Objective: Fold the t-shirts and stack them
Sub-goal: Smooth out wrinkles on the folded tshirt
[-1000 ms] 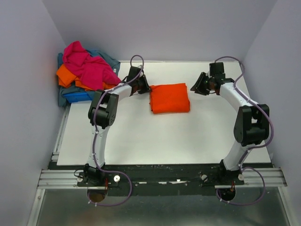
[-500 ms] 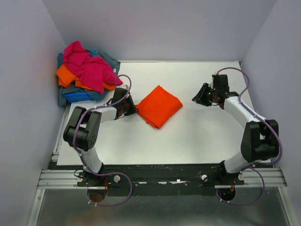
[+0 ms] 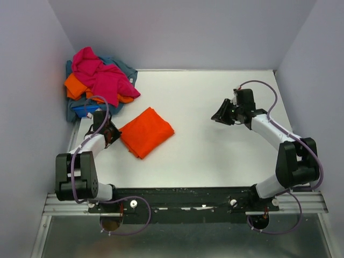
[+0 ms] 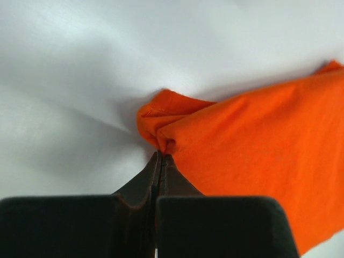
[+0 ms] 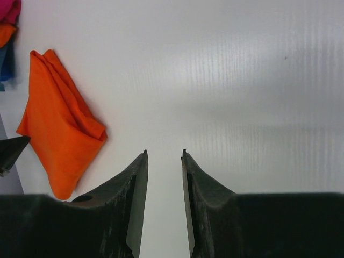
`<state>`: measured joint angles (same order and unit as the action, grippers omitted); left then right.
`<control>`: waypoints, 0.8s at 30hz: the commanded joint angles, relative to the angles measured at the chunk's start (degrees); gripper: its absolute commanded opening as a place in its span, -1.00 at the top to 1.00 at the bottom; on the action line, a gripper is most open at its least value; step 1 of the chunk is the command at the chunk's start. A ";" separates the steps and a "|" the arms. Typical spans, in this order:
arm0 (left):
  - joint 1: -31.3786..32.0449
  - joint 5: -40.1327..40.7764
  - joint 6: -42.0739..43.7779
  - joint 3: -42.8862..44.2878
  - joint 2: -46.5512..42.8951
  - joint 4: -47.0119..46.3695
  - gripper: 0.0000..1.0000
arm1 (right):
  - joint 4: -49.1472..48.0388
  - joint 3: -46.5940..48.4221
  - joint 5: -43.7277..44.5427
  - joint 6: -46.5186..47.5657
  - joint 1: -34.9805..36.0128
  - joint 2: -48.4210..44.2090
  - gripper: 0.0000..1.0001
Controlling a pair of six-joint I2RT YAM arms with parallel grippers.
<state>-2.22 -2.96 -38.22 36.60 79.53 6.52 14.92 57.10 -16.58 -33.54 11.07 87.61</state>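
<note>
Left fingers (image 4: 142, 185): I am clamping them on a corner of the folded orange t-shirt (image 3: 147, 131), which is lying on the counter's (image 3: 215, 156) near-left part.
Right fingers (image 5: 134, 188): I am holding them slightly parted, gripping nothing, over the counter's right side.
Remaining t-shirts (image 3: 99, 80): lying heaped at the far-left corner.

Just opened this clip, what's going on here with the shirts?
The left gripper is shut on a corner of the folded orange shirt. Over the last second it has dragged the shirt from mid-table to the left side, near the pile of unfolded shirts in the far left corner. The right gripper hangs open over the table, holding nothing. One shirt is folded; the others lie heaped.
</note>
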 commanded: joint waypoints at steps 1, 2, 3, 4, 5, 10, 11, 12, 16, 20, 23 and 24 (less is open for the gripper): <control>-8.32 6.56 0.60 3.29 1.68 3.05 1.00 | -2.43 -0.94 -2.32 -1.00 1.50 -1.39 0.21; -9.63 7.87 0.95 4.43 2.73 3.75 1.00 | -2.61 -1.11 -2.49 -1.18 1.67 -1.48 0.21; -10.86 8.84 1.21 5.92 3.44 4.63 1.00 | -2.87 -1.20 -2.84 -1.18 1.85 -1.39 0.21; -12.10 10.07 1.74 7.24 4.23 5.33 1.00 | -2.88 -1.12 -3.11 -1.35 2.02 -1.31 0.21; -13.50 11.12 2.26 8.39 4.84 6.21 1.00 | -2.88 -1.29 -3.20 -1.27 2.20 -1.30 0.21; -16.41 15.34 2.62 13.93 7.48 9.55 0.17 | -3.40 -1.99 -3.46 -1.35 2.90 -2.01 0.21; -16.59 16.49 2.01 15.07 7.31 10.52 -0.21 | -3.49 -1.99 -3.37 -1.35 2.99 -2.18 0.21; -16.59 17.63 1.14 15.69 6.70 11.66 -0.41 | -3.49 -2.17 -3.37 -1.35 2.99 -2.27 0.21; -15.28 13.86 -1.24 12.54 0.21 9.47 -0.69 | -4.02 -2.52 -2.93 -1.27 3.17 -2.36 0.21; -10.28 11.41 -2.82 9.90 -7.35 8.68 -0.70 | -4.98 -2.87 -2.85 -1.35 3.25 -2.01 0.22; -5.88 7.46 -4.05 7.70 -11.31 5.70 -0.63 | -6.56 -3.84 -2.93 -1.53 3.34 -1.83 0.25; -4.65 5.70 -4.58 7.09 -12.11 4.04 -0.60 | -7.09 -4.10 -2.85 -1.53 3.43 -1.75 0.26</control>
<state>-11.64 8.97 -40.23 46.06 71.79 15.07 10.94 54.70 -18.96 -34.63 13.93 86.56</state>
